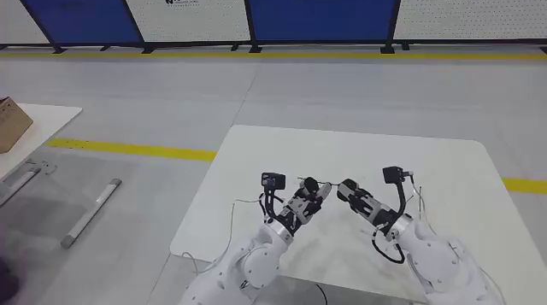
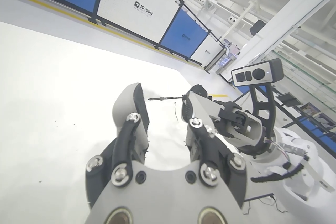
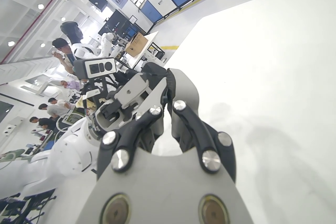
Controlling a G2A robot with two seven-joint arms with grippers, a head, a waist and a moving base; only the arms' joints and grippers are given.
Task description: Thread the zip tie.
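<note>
Over on the left, the left end effector (image 2: pixel 163 102) is partly open above the white table (image 1: pixel 427 164), gripping nothing, with a clean gap between its two fingers. In that gap sits the zip tie (image 2: pixel 166 98), a thin dark strap held level in the air, clear of the table. Its free tip points at the inner pad of one finger (image 2: pixel 139 104) and stops just short of it. Follow the strap to the right and its other end vanishes into the right end effector (image 3: pixel 168 79), whose fingers are pressed together and pinching the zip tie. From above, the two end effectors sit nose to nose over the middle of the table. A short dark curl hangs below the strap near the right end effector; whether that is the tie's head or something loose, I can't tell. My read is that the free end is about to be taken. To do it well, centre the strap in the gap first, because a thin strap like this will probably flex away if one pad nudges it early. Close squarely a little back from the tip, keep the right pinch firm until the left has it, and don't twist.
</note>
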